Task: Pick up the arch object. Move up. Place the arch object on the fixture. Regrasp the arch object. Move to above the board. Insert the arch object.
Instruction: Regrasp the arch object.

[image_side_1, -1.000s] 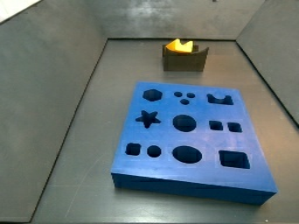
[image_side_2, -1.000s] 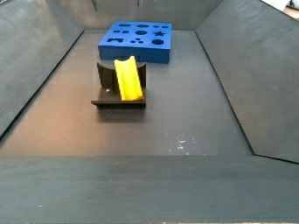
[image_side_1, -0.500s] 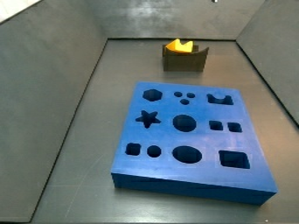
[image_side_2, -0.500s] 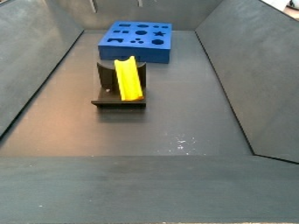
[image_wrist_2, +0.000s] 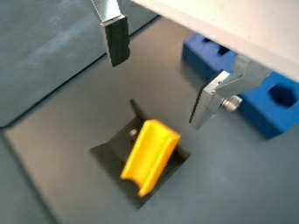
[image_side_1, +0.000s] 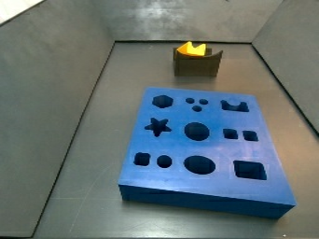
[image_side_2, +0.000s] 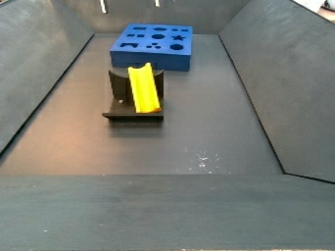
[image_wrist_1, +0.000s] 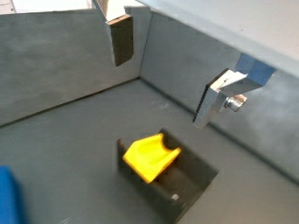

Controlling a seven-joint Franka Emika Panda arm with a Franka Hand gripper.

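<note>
Your gripper [image_wrist_2: 158,74] hangs above fixture [image_wrist_2: 114,154], seen in both wrist views; 2 silver fingers [image_wrist_1: 121,39] spread wide, nothing between them. Arch object [image_wrist_2: 151,157] lies yellow in fixture notch, untouched, tilted in a side view [image_side_2: 143,87]. Same piece peeks from fixture [image_side_1: 197,62] near back wall in a side view [image_side_1: 189,48]. Board [image_side_1: 204,149] lies flat on floor, apart from fixture; you see its blue corner [image_wrist_2: 246,83] just beside 1 finger. Gripper's fingertips just show at the top edge of one side view.
</note>
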